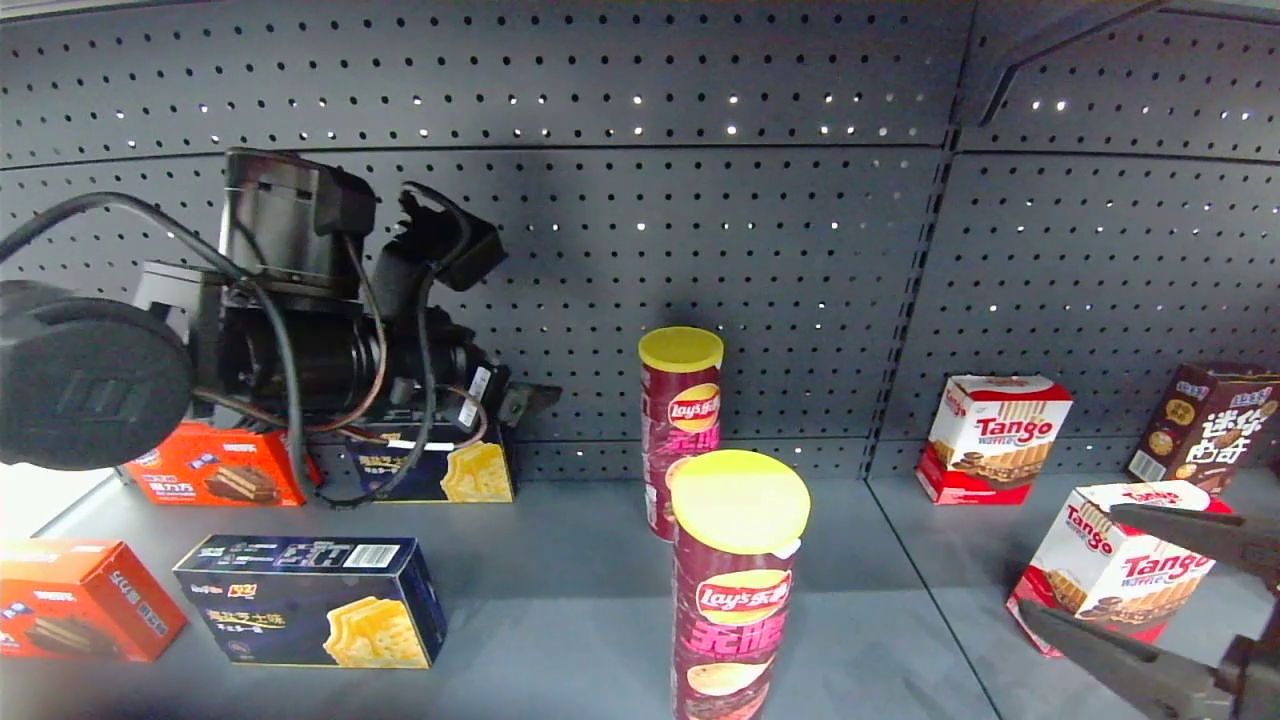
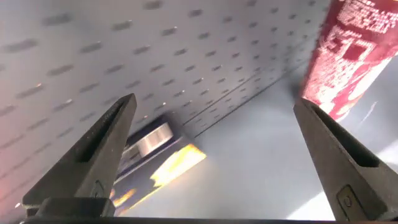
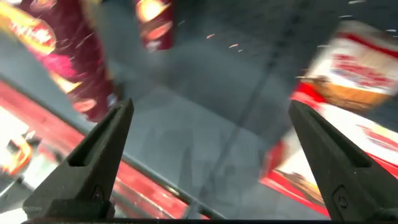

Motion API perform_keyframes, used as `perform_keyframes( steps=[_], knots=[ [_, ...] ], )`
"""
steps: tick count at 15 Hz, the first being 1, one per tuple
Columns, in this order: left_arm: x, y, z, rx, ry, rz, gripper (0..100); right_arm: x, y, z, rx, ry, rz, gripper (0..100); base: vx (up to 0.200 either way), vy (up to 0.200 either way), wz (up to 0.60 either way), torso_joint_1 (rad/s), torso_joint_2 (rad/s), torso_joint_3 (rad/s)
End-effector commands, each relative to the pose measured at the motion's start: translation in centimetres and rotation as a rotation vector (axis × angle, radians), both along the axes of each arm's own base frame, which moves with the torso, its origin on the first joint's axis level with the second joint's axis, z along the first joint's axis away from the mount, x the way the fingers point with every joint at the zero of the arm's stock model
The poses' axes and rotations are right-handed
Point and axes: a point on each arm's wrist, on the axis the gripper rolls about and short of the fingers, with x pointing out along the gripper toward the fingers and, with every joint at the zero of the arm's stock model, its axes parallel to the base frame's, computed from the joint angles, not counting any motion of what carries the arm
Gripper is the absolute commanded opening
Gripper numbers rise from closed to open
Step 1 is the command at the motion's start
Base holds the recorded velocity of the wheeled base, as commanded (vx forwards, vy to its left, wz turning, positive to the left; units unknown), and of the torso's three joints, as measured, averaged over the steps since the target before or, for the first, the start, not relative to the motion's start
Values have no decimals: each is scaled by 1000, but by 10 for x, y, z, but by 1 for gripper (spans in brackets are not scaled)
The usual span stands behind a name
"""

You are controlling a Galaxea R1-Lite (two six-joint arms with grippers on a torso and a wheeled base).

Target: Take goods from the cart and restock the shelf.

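Observation:
On the grey shelf [image 1: 560,560] two red chip cans with yellow lids stand in line, one at the front [image 1: 737,590] and one behind it [image 1: 680,420]. My left gripper [image 1: 515,398] hangs open near the pegboard, just above the rear dark blue cracker box [image 1: 450,470]. From the left wrist its fingers [image 2: 214,102] hold nothing, with a chip can [image 2: 348,56] off to one side. At the front right my right gripper [image 1: 1070,560] is open in front of a tilted white and red wafer box [image 1: 1110,570]. Its fingers [image 3: 211,106] are spread, with the wafer box [image 3: 348,74] by one of them.
A second dark blue cracker box [image 1: 310,600] and two orange boxes [image 1: 70,600] [image 1: 215,465] lie on the left. Another wafer box [image 1: 995,435] and a brown box [image 1: 1210,420] stand at the back right. Open shelf floor lies between the cans and the wafer boxes.

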Motion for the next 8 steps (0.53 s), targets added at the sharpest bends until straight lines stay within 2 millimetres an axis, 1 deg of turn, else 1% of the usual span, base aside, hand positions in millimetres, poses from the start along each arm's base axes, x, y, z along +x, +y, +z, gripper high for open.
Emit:
perform_keyframes(
  steps=[1,3,5,6,7,8],
  knots=[
    [-32,21,9,-8,-25,28,100,20,40,-22,-74,62,68,100,0,0,0,0,0,0],
    [-42,26,9,9,-33,34,100,33,57,-32,-91,81,66,100,0,0,0,0,0,0],
    [-47,29,12,19,-53,51,100,41,70,-47,-131,106,56,100,0,0,0,0,0,0],
    [-47,29,11,19,-52,53,100,42,71,-47,-132,107,56,100,0,0,0,0,0,0],
    [-48,30,12,17,-54,62,100,48,79,-51,-143,108,54,100,0,0,0,0,0,0],
    [-48,30,13,15,-60,62,100,50,80,-53,-147,113,49,100,0,0,0,0,0,0]
  ],
)
